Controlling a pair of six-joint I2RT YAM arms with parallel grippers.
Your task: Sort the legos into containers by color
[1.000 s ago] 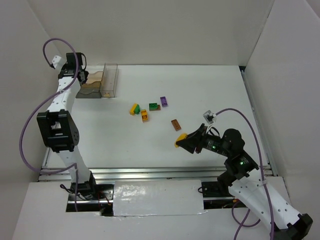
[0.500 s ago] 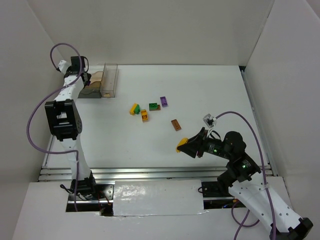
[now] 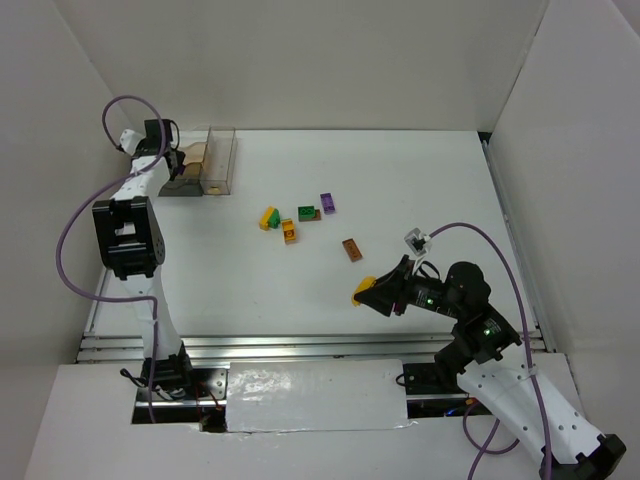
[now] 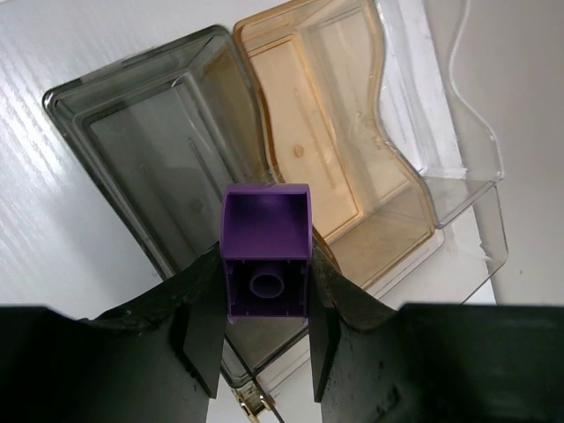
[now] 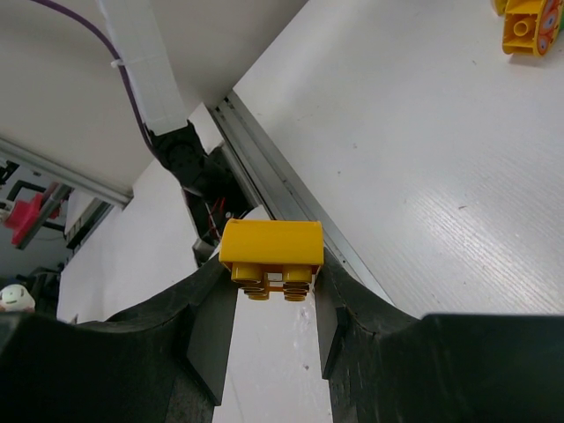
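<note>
My left gripper (image 4: 266,273) is shut on a purple lego (image 4: 265,231) and holds it above the containers at the table's far left. Under it lie a smoky-grey bin (image 4: 150,150), a tan wavy bin (image 4: 322,132) and a clear bin (image 4: 454,123). From above, the left gripper (image 3: 182,166) sits at the containers' (image 3: 222,160) left end. My right gripper (image 5: 273,275) is shut on a yellow lego (image 5: 271,245), raised over the near right of the table (image 3: 365,291). Loose yellow (image 3: 268,217), orange (image 3: 289,231), green (image 3: 306,213), purple (image 3: 327,203) and brown (image 3: 351,249) legos lie mid-table.
White walls enclose the table on three sides. A metal rail (image 3: 300,345) runs along the near edge in front of the arm bases. A small tan piece (image 3: 316,213) lies against the green brick. The right wrist view catches a yellow brick (image 5: 529,26) at its top right corner.
The right gripper has drawn back toward the near edge with the yellow lego. The left arm has shifted a little near the containers, still holding the purple lego.
</note>
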